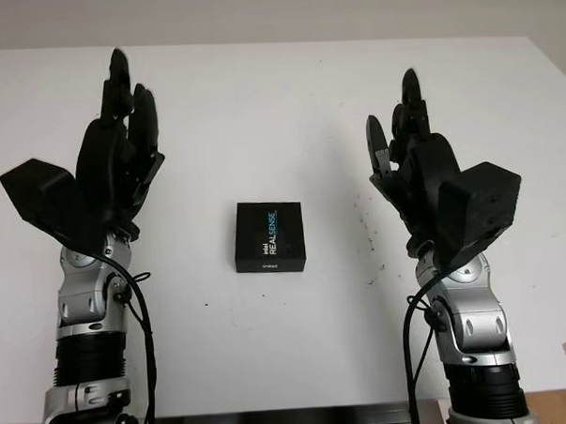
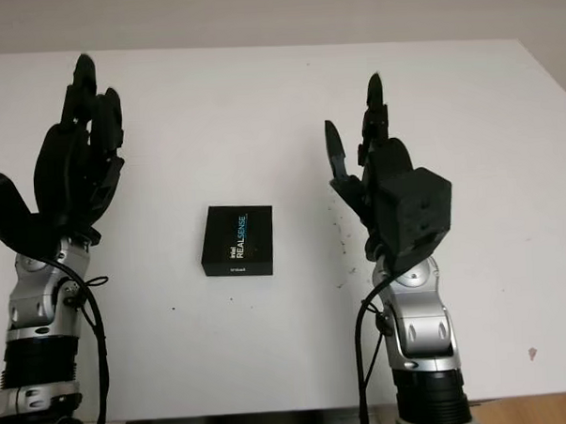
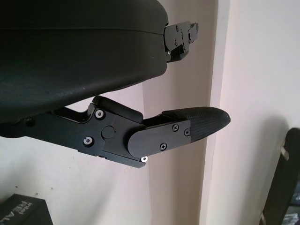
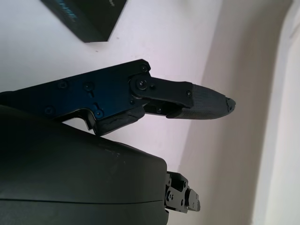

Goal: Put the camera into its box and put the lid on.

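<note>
Box (image 1: 269, 236) sits shut on the table (image 1: 306, 89), midway between the left hand (image 1: 120, 144) and right hand (image 1: 407, 150), both released and raised well apart from it. Risk: a clumsy reach could nudge its lid askew.

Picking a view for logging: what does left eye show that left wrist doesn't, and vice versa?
Left eye: the whole closed box between the two raised, open hands, left hand and right hand, plus the white table edge to edge. Left wrist: a close look at one finger and the hand's shell, with just a corner of the box. Shared: left hand, box, table.
</note>
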Robot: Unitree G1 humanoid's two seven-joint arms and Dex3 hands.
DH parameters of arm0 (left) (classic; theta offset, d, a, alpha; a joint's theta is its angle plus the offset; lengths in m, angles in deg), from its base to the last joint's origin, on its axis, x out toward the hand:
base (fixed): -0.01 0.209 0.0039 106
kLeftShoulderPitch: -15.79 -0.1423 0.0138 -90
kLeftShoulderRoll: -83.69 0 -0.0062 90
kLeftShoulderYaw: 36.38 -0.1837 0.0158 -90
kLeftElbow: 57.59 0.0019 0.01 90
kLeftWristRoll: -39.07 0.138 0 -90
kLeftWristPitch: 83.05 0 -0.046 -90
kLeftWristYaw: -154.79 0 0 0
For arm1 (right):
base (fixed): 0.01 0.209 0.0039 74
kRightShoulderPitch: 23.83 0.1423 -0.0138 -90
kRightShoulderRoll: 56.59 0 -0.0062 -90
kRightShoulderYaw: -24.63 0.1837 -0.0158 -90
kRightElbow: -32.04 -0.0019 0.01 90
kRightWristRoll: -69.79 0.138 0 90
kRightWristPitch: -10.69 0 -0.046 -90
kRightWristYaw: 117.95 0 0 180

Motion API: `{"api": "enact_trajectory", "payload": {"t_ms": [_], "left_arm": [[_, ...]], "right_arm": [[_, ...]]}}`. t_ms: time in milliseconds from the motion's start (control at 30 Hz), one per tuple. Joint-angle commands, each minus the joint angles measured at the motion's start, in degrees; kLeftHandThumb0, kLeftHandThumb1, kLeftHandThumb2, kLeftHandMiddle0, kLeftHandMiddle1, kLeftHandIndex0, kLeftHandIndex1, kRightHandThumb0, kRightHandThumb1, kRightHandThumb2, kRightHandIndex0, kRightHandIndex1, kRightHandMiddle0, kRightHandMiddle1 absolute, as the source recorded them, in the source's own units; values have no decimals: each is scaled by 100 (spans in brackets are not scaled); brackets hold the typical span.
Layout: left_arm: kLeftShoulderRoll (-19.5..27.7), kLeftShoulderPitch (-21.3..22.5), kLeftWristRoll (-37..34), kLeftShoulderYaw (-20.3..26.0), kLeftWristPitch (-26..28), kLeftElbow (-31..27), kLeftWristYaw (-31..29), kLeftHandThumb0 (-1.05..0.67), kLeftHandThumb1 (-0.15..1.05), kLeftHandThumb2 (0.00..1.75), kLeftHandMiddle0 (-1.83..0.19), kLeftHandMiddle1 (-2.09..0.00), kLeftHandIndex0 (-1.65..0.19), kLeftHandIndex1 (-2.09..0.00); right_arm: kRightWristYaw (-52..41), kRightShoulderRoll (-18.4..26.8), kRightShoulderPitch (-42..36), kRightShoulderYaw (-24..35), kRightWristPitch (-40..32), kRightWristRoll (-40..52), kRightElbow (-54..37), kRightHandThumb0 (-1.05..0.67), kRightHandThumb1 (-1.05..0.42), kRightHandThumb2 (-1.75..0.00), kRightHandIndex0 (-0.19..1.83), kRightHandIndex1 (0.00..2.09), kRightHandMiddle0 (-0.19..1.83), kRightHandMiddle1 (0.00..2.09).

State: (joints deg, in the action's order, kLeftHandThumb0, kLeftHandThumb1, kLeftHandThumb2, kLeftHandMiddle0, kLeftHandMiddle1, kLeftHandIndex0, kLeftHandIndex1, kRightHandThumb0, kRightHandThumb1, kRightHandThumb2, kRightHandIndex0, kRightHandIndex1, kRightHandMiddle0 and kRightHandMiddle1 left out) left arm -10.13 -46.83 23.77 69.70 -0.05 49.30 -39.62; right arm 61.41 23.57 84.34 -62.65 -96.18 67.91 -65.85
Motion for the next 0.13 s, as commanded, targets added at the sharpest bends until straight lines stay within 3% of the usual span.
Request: {"api": "enact_trajectory", "payload": {"t_ms": [0,100], "left_arm": [[-60,-60,-69,17,-137,59,-34,-74,105,65,19,0,19,0],[-97,-148,-84,-8,-152,25,20,-75,105,65,19,0,19,0]], "right_arm": [[-67,107,-21,38,-59,13,-22,-82,-105,-59,-19,0,-19,0],[-109,123,-50,103,17,67,8,-81,-105,-60,-19,0,-19,0]]}}
